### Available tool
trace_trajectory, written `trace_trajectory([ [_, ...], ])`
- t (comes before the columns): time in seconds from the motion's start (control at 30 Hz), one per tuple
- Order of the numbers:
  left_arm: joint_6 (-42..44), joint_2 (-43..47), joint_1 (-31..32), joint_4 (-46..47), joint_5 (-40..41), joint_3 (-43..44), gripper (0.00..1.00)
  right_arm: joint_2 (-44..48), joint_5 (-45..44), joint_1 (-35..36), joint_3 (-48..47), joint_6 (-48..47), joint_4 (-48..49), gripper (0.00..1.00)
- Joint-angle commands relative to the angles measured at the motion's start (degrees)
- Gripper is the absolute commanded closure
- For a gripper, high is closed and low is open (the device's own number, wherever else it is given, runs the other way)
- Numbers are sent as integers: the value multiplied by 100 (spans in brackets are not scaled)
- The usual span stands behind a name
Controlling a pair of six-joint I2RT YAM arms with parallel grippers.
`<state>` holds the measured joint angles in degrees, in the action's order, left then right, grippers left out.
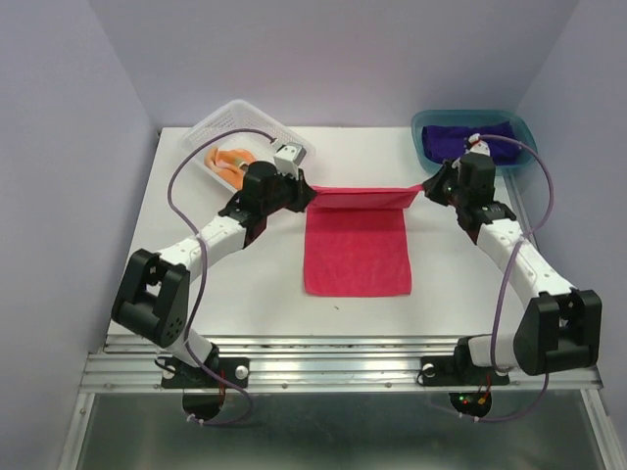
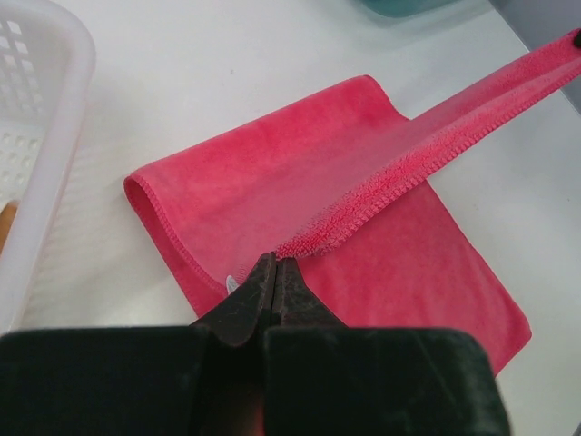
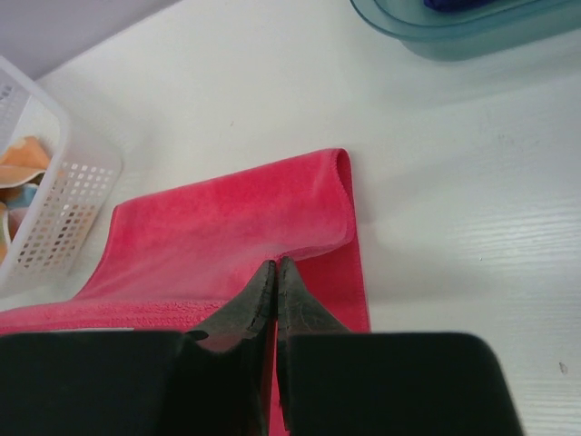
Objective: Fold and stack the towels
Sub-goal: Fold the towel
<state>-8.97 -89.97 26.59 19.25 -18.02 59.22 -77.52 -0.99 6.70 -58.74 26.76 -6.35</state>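
The left tool point(image 1: 307, 189) and right tool point(image 1: 423, 188) are each clamped tight on a far corner of the hot pink towel point(image 1: 356, 253), mid-counter point(image 1: 245, 294). Best to carry the taut edge level towards the near edge, matching corners before release.

pink towel point(image 1: 357, 253), far edge stretched between left tool point(image 1: 309, 188), right tool point(image 1: 424, 188)

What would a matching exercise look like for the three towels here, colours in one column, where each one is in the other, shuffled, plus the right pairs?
1. pink towel
2. purple towel
3. orange towel

A. in the white basket
B. in the teal tray
C. on the table, one edge lifted between the left gripper and the right gripper

Pairs: 1-C, 2-B, 3-A
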Motion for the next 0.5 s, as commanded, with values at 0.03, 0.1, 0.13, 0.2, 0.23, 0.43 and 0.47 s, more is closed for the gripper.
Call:
trace_trajectory([
  [0.03,-245,761,66,651,229,-638,100,614,389,-72,565,197,-156,99],
  [0.1,-237,980,206,668,360,-771,100,764,468,-63,784,198,-226,99],
  [0.13,-210,1034,241,668,395,-876,100,938,469,-63,837,232,-261,99],
  [0.2,-228,1183,364,668,501,-982,100,1097,477,-55,978,259,-340,99],
  [0.23,-236,1236,408,677,580,-1113,100,1272,486,-63,1022,285,-393,99],
  [0.43,-377,1544,567,817,686,-1536,100,1617,521,-55,1286,277,-621,99],
  [0.47,-395,1614,575,887,721,-1676,100,1652,539,-55,1330,285,-657,99],
])
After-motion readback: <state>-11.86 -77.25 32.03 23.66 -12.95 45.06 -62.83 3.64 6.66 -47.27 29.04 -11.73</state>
